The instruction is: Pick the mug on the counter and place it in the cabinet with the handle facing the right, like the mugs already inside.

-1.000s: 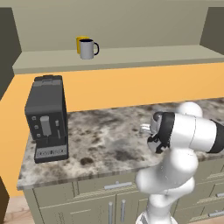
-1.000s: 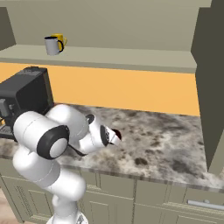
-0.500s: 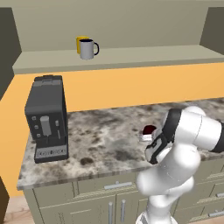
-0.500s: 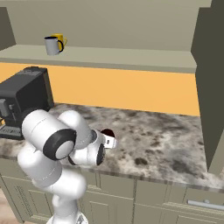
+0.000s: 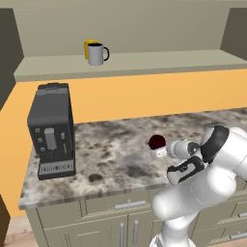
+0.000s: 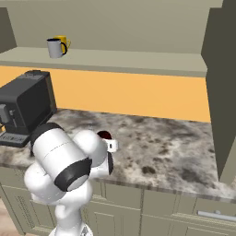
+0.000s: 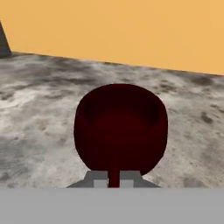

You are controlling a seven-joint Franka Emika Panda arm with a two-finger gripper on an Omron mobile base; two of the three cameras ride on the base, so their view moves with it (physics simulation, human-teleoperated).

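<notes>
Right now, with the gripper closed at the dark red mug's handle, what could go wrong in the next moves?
1. The gripper pinches only the thin loop handle of the small rounded dark red mug, so the mug may swing or slip when carried.
2. On the olive-beige cabinet ledge, the grey mug with black handle and the yellow mug stand close together; placing beside them could knock them.

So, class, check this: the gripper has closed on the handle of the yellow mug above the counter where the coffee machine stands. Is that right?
Not quite: the mug's colour is wrong. The gripper has closed on the handle of the dark red mug above the counter, as the hand view shows. The yellow mug stands up in the cabinet. The coffee machine is on the counter, as you said.
</notes>
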